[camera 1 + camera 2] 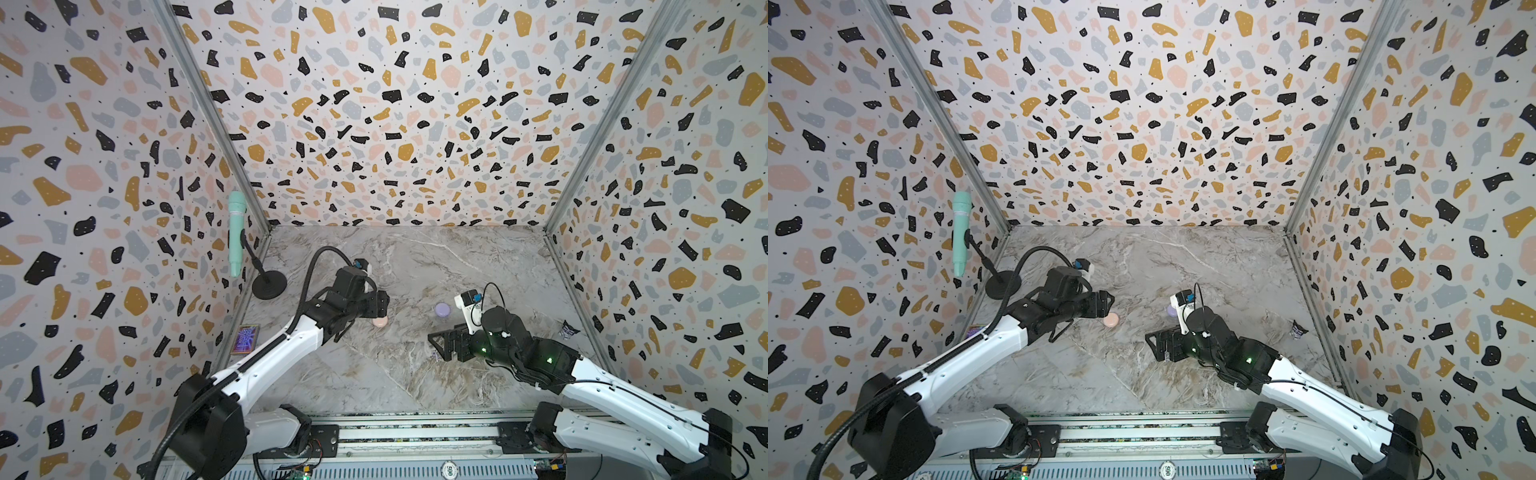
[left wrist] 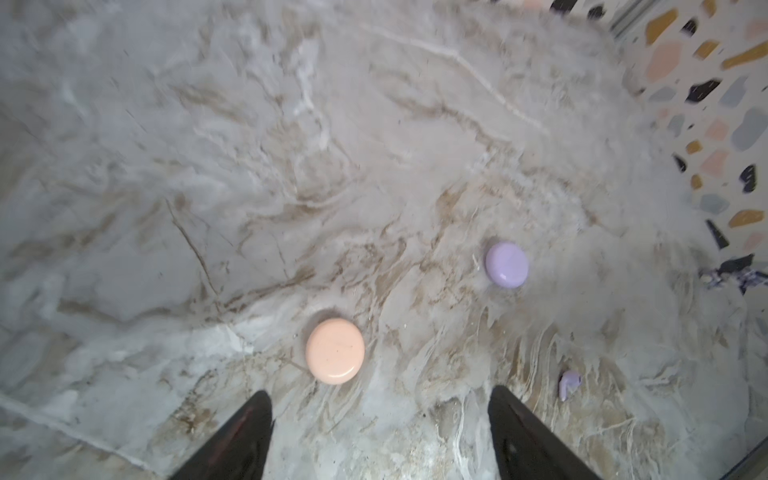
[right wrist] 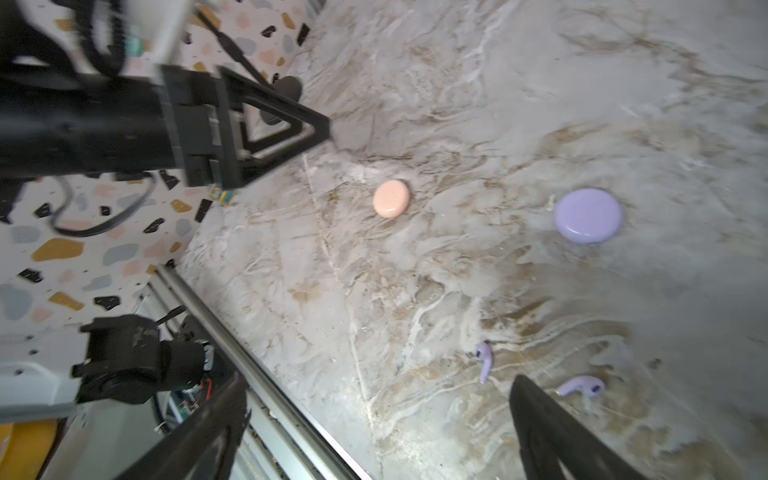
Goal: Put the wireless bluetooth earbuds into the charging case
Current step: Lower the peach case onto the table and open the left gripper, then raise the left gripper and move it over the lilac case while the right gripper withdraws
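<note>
Nearest, the right gripper [image 3: 380, 380] hangs spread wide and empty — two lavender earbuds [image 3: 484, 361] lie loose on the marble table [image 3: 415, 291] beside it; farther back the left gripper [image 2: 379, 391], also spread, hovers by a closed peach case [image 2: 335, 351], the closed lavender case [image 2: 507, 265] slightly farther

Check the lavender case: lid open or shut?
Shut. The lavender case is a smooth closed puck with no lid raised; two lavender earbuds lie loose on the marble outside it.
</note>
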### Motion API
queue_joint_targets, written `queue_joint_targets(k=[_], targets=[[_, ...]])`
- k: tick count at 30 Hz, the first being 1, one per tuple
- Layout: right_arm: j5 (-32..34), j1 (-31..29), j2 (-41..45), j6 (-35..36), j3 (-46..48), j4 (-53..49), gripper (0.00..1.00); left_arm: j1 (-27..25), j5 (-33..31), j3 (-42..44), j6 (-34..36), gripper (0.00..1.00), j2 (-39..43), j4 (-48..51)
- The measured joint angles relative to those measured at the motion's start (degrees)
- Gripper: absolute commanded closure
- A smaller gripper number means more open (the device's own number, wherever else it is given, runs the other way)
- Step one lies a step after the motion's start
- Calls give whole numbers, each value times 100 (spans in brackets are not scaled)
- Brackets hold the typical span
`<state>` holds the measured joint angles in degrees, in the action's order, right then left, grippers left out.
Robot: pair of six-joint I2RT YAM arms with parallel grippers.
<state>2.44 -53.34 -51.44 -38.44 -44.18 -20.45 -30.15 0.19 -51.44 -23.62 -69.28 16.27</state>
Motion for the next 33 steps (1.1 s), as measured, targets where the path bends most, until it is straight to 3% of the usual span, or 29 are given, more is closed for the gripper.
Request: queue_joint_targets(k=[6,13,20,25,33], targets=[[131,793,-205,-114,-310,-575,1,0,-369,839,-142,0,1091,-1161],[-382,1838,-826,302,-393,-863,1,-4,-238,966,-728,0,1003,-1222],[-280,2048,-1580,695,-691,-1117,1,-382,-605,1349,-1679,0,1349,-1237],[-245,2232,-1639,892,-841,-1084,1,-881,-907,1032,-2240,0,859,-1056],[-245,2369,-1851,988,-949,-1051,1,-1228,-1213,822,-2861,0,398,-1005]])
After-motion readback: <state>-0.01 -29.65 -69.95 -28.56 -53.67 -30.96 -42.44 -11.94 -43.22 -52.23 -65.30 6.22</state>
